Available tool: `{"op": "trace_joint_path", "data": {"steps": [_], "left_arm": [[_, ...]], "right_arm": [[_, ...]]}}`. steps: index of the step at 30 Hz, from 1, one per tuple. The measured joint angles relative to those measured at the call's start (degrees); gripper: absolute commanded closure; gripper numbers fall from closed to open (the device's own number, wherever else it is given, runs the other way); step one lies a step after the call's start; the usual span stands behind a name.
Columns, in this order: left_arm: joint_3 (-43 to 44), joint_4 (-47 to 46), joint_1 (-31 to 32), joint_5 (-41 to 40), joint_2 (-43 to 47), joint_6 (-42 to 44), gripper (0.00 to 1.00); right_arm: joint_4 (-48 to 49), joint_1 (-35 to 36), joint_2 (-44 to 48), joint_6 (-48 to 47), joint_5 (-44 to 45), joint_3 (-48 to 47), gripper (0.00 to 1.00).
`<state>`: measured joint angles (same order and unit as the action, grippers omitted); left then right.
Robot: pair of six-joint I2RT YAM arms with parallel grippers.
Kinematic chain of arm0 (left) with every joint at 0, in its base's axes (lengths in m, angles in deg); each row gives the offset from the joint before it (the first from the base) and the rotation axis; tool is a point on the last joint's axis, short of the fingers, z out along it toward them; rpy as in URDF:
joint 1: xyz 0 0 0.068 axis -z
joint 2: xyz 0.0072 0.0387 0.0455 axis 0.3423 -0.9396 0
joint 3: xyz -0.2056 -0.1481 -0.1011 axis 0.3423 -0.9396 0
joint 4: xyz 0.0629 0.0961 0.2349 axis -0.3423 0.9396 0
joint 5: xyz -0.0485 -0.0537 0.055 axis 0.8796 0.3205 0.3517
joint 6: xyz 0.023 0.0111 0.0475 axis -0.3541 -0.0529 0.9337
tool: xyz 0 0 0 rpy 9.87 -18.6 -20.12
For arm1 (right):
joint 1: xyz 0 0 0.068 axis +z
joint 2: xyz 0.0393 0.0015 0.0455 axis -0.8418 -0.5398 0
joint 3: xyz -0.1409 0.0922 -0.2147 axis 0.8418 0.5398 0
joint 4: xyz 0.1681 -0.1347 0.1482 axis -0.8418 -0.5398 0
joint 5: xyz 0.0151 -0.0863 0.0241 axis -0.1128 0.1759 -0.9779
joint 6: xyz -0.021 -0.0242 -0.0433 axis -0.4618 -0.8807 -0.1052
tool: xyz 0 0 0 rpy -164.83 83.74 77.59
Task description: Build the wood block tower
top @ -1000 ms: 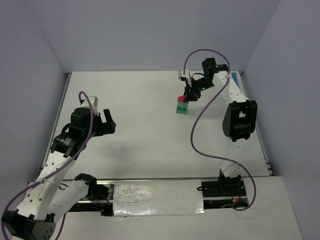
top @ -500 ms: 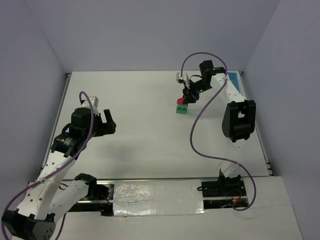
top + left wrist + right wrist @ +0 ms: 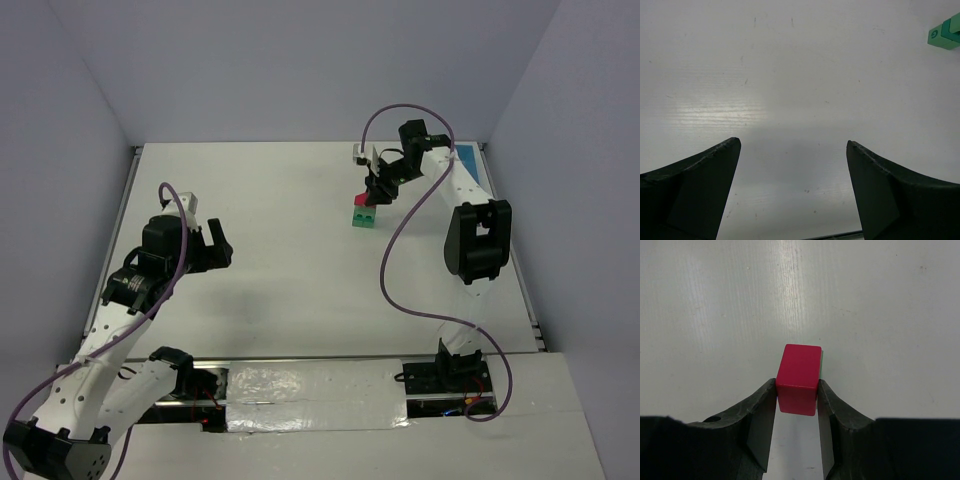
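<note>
Left gripper [image 3: 214, 246]: jaws spread wide, nothing between them, bare table [image 3: 800, 75] under it. Green blocks [image 3: 942, 35] well ahead, off to its right. Right gripper [image 3: 796, 390]: pinching the red wedge [image 3: 799, 367] by its sides. Wedge sits directly over the green blocks below the fingers; can't tell if they touch.

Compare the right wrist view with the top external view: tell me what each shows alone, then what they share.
Right wrist only: up close, the fingers press on both sides of the red block.
Top external only: the green blocks, plainly seen under the red one, and the left claw, open, far off to the left above the table.
Both: the right claw shut on the red block, over the white table.
</note>
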<state>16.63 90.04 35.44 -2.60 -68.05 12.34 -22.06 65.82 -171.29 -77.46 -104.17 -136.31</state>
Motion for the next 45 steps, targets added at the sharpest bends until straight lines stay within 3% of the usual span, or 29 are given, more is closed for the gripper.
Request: {"op": "trace_joint_path", "data": {"steps": [29, 45], "left_arm": [[-0.22, -0.04, -0.02, 0.55, 0.0, 0.02, 0.0], [-0.22, -0.04, -0.02, 0.59, 0.0, 0.02, 0.0]], "right_arm": [[2.8, -0.55, -0.59, 0.22, 0.0, 1.6, 0.83], [3.74, -0.57, -0.66, 0.26, 0.07, 2.4, 0.76]]}}
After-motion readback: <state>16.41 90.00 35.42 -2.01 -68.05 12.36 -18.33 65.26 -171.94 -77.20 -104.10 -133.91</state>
